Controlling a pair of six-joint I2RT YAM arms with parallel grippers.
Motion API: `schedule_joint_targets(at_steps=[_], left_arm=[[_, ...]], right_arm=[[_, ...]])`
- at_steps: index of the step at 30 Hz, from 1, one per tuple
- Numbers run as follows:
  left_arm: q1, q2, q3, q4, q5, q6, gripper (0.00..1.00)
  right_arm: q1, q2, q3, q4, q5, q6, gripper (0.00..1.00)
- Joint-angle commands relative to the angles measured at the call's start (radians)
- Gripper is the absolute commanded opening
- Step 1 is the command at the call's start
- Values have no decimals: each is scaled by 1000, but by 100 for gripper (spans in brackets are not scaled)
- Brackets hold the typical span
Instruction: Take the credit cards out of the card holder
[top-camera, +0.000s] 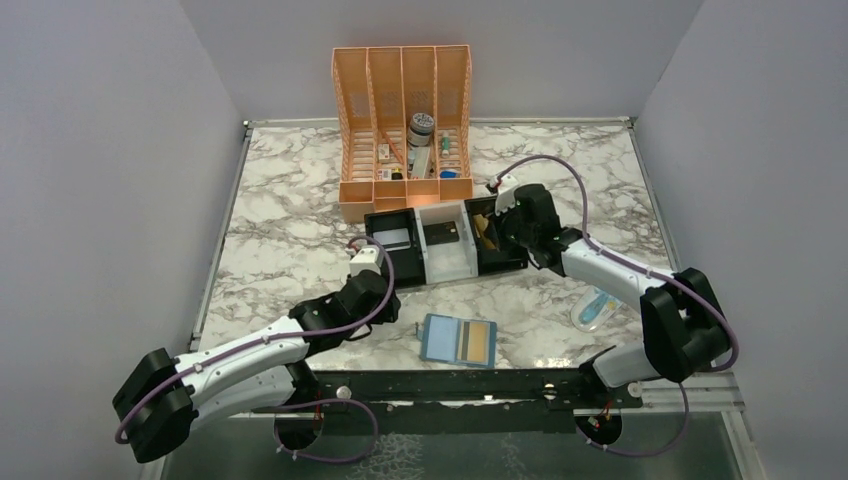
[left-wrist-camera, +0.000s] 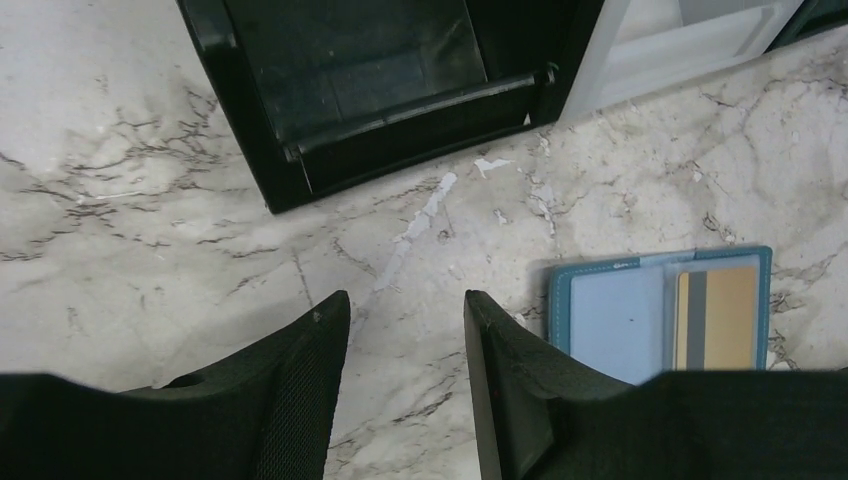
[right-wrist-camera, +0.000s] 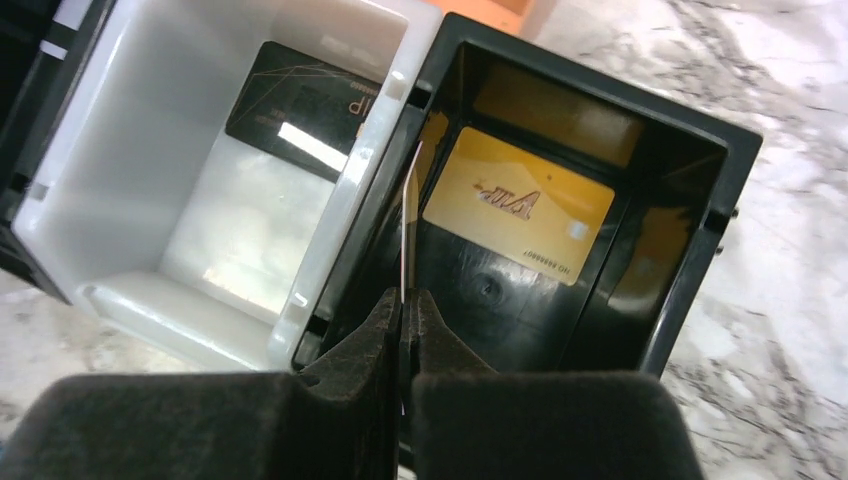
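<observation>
The blue card holder (top-camera: 459, 340) lies open on the marble near the front edge, with a gold credit card (top-camera: 481, 342) in its right pocket. In the left wrist view the card holder (left-wrist-camera: 612, 322) and that card (left-wrist-camera: 716, 316) lie to the right of my left gripper (left-wrist-camera: 405, 305). That gripper is open and empty, just above the marble. My right gripper (right-wrist-camera: 404, 298) is shut on a thin credit card (right-wrist-camera: 408, 225), seen edge-on. It hangs over the tray's right black compartment, where another gold credit card (right-wrist-camera: 520, 205) lies flat.
The black-and-white three-compartment tray (top-camera: 505, 270) sits mid-table, and a dark card (right-wrist-camera: 300, 110) lies in its white middle compartment. An orange slotted organiser (top-camera: 405, 120) stands behind it. A pale blue packet (top-camera: 597, 307) lies at the right, by the right arm.
</observation>
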Motion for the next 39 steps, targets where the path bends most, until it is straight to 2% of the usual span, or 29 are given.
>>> schedule_joint_targets(at_steps=[1, 4, 7, 12, 17, 22, 29, 34, 39], left_arm=[[64, -53, 16, -65, 41, 56, 49], [90, -65, 20, -76, 60, 71, 49], [95, -68, 22, -79, 81, 81, 49], [108, -52, 19, -66, 87, 96, 49], [189, 15, 24, -14, 161, 141, 49], [231, 31, 32, 13, 219, 151, 49], [245, 20, 15, 24, 233, 150, 48], [258, 26, 16, 38, 236, 147, 48], [277, 52, 22, 44, 239, 152, 48]], right_arm=[[19, 5, 5, 51, -111, 73, 1], [20, -7, -18, 74, 12, -18, 1], [20, -21, -56, 155, 91, -254, 1], [18, -37, -154, 358, -7, -628, 1], [13, 81, -138, 370, -52, -868, 1], [2, 137, -137, 457, -135, -962, 3], [1, 213, -89, 530, -129, -1037, 4], [-5, 283, -35, 487, -118, -1080, 5], [-28, 283, -37, 440, -141, -1082, 5]])
